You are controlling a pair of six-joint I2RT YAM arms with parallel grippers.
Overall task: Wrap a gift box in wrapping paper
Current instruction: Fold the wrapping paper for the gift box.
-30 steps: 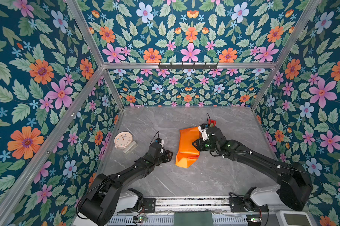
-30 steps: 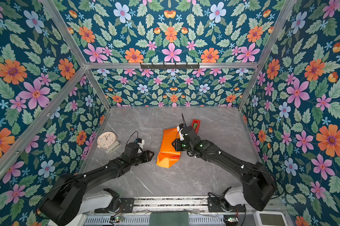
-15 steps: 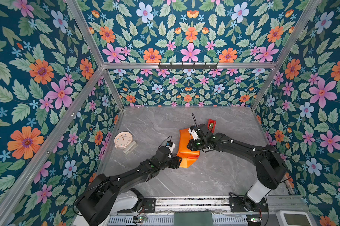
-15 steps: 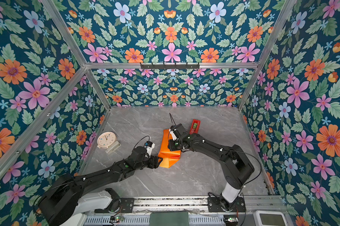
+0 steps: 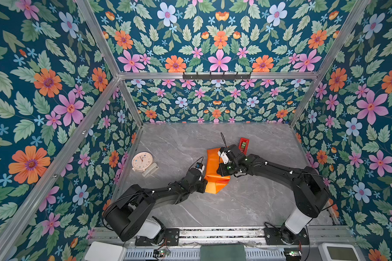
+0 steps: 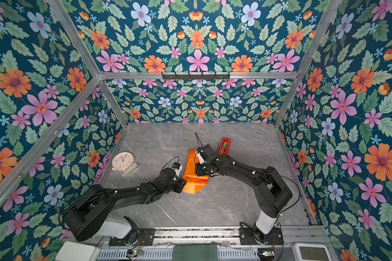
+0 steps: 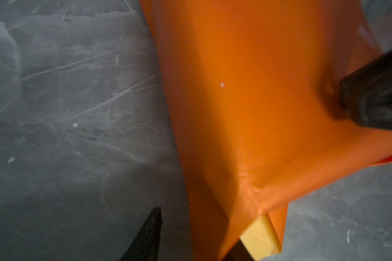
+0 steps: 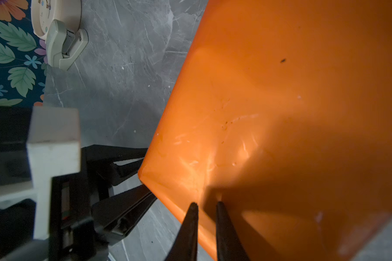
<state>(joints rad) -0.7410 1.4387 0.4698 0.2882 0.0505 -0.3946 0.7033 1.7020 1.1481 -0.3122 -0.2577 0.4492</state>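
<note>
The orange wrapping paper (image 5: 213, 167) (image 6: 191, 180) lies folded over the gift box, which is hidden beneath it. My left gripper (image 5: 205, 182) (image 7: 195, 228) sits at the parcel's near left corner. Its jaws are apart, with the corner flap between them, and a gap shows beside one finger (image 7: 150, 237). The flap's pale yellow underside (image 7: 260, 239) shows there. My right gripper (image 5: 221, 172) (image 8: 206, 203) points down onto the top of the paper near that corner. Only a narrow gap separates its fingertips, and nothing is between them. In the right wrist view the left gripper (image 8: 148, 175) straddles the corner.
A red spirit level (image 5: 244, 144) (image 6: 224, 146) stands just behind the right wrist. A cream clock (image 5: 142, 161) and a beige stapler (image 8: 66, 45) sit by the left wall. Floral walls close in the grey marble table (image 5: 247, 198) on three sides.
The left arm has reached right, up to the parcel's near left corner. The right gripper has shifted left and nearer over the paper and narrowed.
</note>
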